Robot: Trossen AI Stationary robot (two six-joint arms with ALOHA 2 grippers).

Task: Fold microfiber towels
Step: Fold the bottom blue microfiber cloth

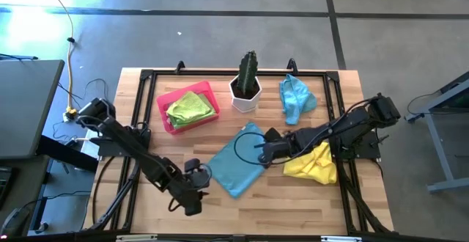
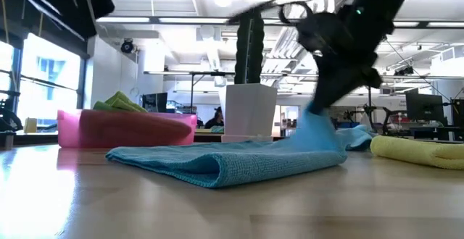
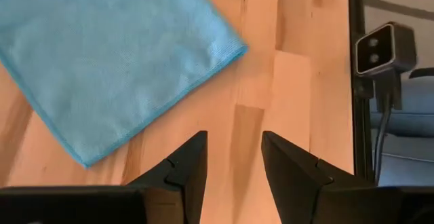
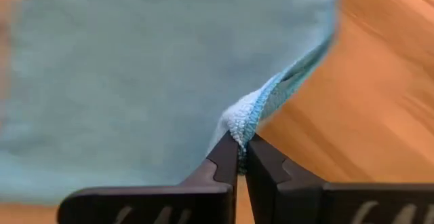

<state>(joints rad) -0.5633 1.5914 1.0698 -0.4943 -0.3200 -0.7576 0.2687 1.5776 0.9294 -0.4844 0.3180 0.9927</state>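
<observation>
A light blue microfiber towel [image 1: 238, 161] lies folded in the middle of the table, also seen in the low view [image 2: 225, 159]. My right gripper [image 1: 264, 150] is shut on its right side, which is raised [image 2: 319, 127]. My left gripper [image 1: 198, 172] hovers open just off the towel's near left corner [image 3: 88, 157], with only bare wood between its fingers [image 3: 234, 142]. A yellow towel [image 1: 314, 163] lies crumpled under the right arm. Another light blue towel [image 1: 295, 99] lies bunched at the far right. A lime green towel [image 1: 189, 108] rests in the pink tray [image 1: 167, 95]. My right gripper pinches a small bunch of the blue towel's edge [image 4: 245, 119] between its two fingertips [image 4: 227, 157], at the towel's right side. The fingers slant down from the table's right. That edge is lifted off the table [image 2: 319, 127] while the towel's other parts lie flat on the wood.
A white pot with a dark green cactus [image 1: 247, 88] stands at the far middle, just beyond the blue towel. A black frame [image 1: 220, 72] runs round the tabletop. Bare wood shows along the near edge [image 1: 293, 205].
</observation>
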